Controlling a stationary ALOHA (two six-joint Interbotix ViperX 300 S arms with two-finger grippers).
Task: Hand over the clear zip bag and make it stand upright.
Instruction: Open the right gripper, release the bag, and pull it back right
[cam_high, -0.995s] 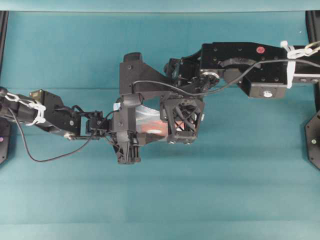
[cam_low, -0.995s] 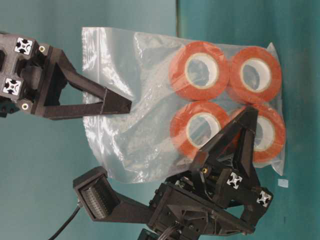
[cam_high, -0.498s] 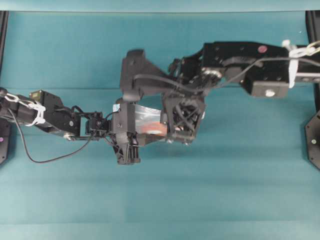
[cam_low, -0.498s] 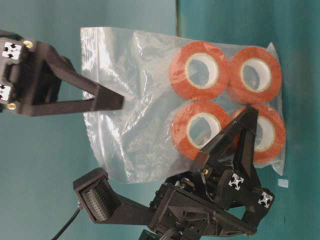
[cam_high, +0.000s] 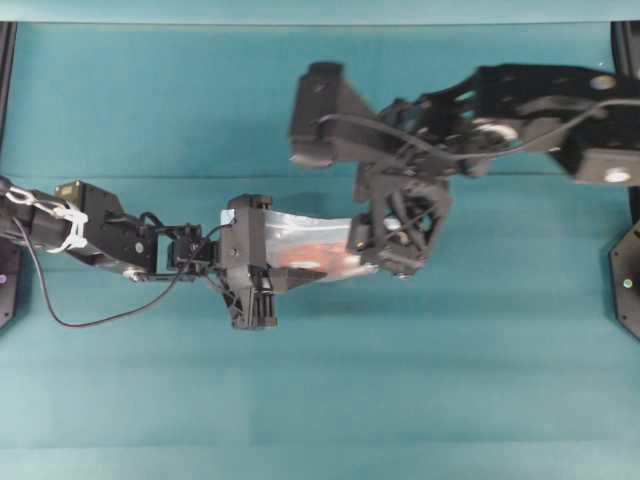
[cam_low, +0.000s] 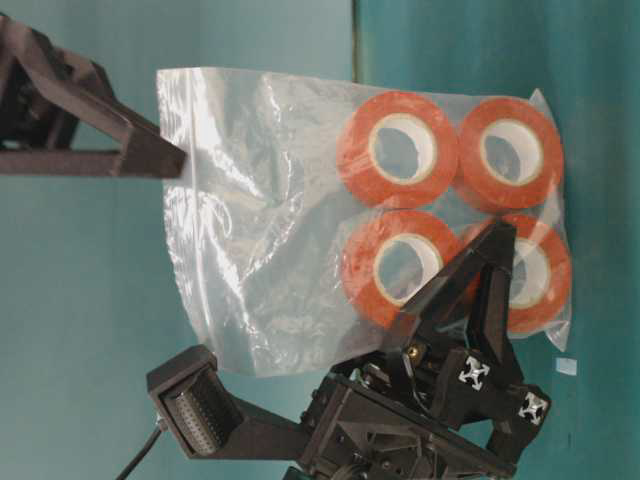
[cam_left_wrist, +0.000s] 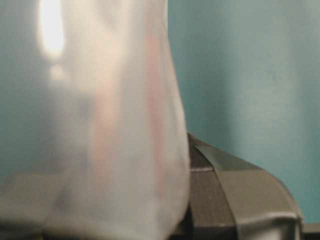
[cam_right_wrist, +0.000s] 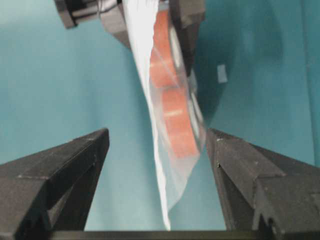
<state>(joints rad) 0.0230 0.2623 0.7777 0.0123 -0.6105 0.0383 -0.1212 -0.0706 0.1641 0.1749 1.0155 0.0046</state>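
Between the spread jaws of the right gripper (cam_right_wrist: 156, 165), untouched, hangs the clear zip bag (cam_low: 330, 210). The left gripper (cam_low: 455, 290) is clamped on its roll end, so handover appears complete. Standing it upright on the worktop (cam_high: 320, 400) remains. Only a small scrap (cam_low: 566, 366) lies nearby; nothing obstructs.

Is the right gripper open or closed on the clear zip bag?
Open. In the right wrist view the right gripper fingers stand wide apart, the clear zip bag between them untouched.
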